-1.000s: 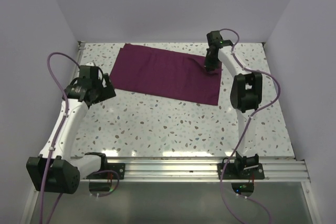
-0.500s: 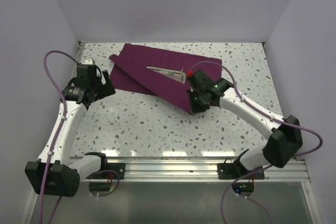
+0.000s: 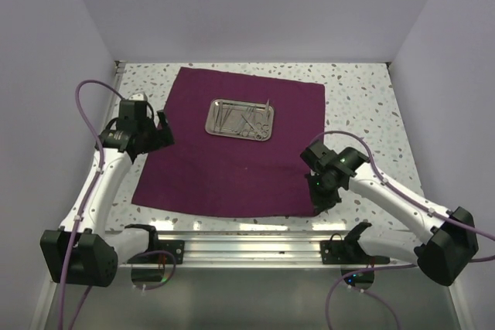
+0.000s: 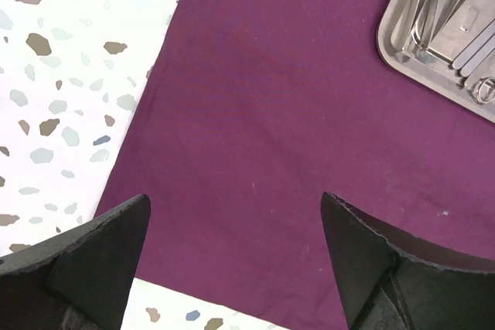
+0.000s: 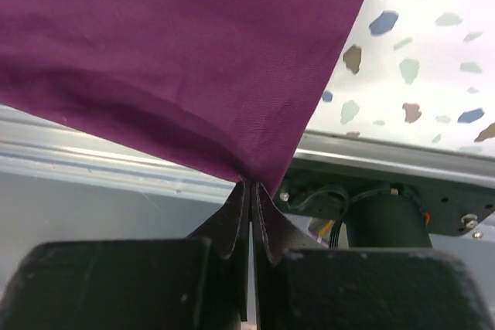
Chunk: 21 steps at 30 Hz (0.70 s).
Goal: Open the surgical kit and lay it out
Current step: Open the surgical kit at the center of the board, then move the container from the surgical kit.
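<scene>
The dark purple cloth wrap (image 3: 224, 168) lies spread open across the table. On its far half sits the steel tray (image 3: 209, 122), with thin silver forceps and tweezers (image 3: 246, 120) inside. My right gripper (image 3: 319, 205) is at the cloth's near right corner. In the right wrist view the right gripper (image 5: 249, 185) is shut on that corner of the cloth (image 5: 178, 59), which is lifted off the table. My left gripper (image 3: 158, 135) hovers over the cloth's left edge. In the left wrist view the left gripper (image 4: 233, 199) is open and empty above the cloth (image 4: 271, 113), with the tray (image 4: 392, 50) at top right.
An aluminium rail (image 3: 255, 245) runs along the table's near edge, just below the lifted corner, and shows in the right wrist view (image 5: 116, 161). Speckled tabletop (image 3: 371, 113) shows right of the cloth. Lilac walls close in the back and both sides.
My right gripper has drawn the cloth's flap from the far right back to the near right front, unfolding the wrap and uncovering the tray. The left arm has barely shifted.
</scene>
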Motion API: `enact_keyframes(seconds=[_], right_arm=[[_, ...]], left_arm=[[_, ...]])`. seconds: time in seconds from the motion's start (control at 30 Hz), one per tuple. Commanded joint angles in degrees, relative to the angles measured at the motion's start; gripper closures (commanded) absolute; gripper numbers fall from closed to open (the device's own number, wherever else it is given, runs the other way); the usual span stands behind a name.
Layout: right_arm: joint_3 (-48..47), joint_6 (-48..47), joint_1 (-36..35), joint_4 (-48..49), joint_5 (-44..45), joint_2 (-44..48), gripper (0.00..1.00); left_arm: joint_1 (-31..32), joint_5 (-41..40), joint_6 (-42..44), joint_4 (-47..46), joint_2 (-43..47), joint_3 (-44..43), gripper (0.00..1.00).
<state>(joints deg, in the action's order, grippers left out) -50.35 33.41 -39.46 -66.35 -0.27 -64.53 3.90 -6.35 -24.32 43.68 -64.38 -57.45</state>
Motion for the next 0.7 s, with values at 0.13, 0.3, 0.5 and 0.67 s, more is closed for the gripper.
enact_keyframes(seconds=[0.13, 0.3, 0.5, 0.67], right_arm=[[-4.6, -2.1, 0.0, -6.0, -5.1, -3.1, 0.02], [-16.6, -3.0, -0.1, -8.5, -0.9, -7.2, 0.02], [-26.4, -2.4, 0.2, 0.5, 2.0, -16.2, 0.02], [-35.8, -4.1, 0.3, 0.0, 4.9, -27.8, 0.02]], left_arm=[[0.1, 0.5, 2.2, -2.8, -3.0, -4.0, 0.05], [0.1, 0.3, 2.3, -3.7, -6.8, -3.8, 0.05], [0.1, 1.1, 3.4, -5.4, -12.7, -7.1, 0.06], [0.1, 1.4, 3.9, -6.9, -19.0, -11.3, 0.09]])
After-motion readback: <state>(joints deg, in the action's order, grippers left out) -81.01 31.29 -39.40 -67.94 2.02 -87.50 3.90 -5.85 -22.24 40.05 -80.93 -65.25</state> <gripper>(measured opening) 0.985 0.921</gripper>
